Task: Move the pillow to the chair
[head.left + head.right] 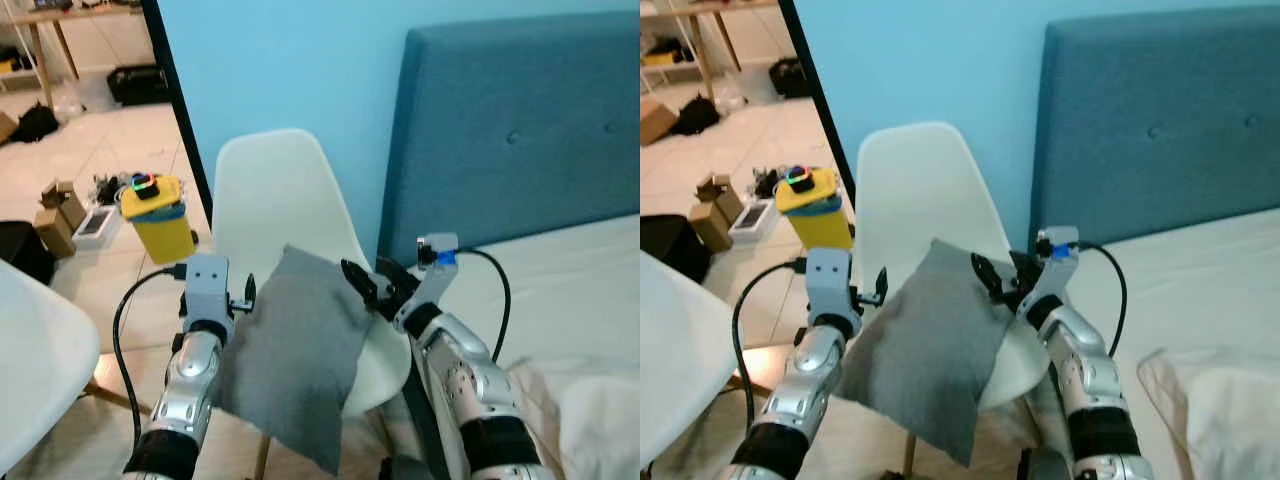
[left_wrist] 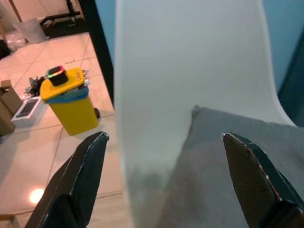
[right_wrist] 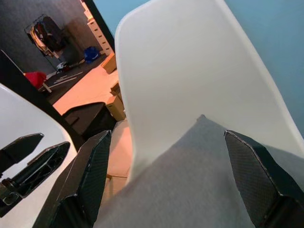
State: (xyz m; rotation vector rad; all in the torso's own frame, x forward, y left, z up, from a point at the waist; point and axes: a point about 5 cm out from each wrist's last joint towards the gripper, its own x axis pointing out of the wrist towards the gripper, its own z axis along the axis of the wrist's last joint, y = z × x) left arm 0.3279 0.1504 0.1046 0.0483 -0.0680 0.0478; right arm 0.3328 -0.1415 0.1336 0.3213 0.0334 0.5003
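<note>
Now the pillow (image 1: pixel 300 350) lies on the chair (image 1: pixel 275 195) seat between my left gripper (image 1: pixel 243 295) and right gripper (image 1: pixel 365 285), both spread.

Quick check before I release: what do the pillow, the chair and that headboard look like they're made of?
Pillow: grey woven cloth, matte, soft; it drapes over the seat edge.
Chair: white moulded shell, probably plastic; smooth with a slight sheen, one continuous curve.
Headboard: blue upholstery fabric, matte, with tufted buttons, likely padded.
</note>
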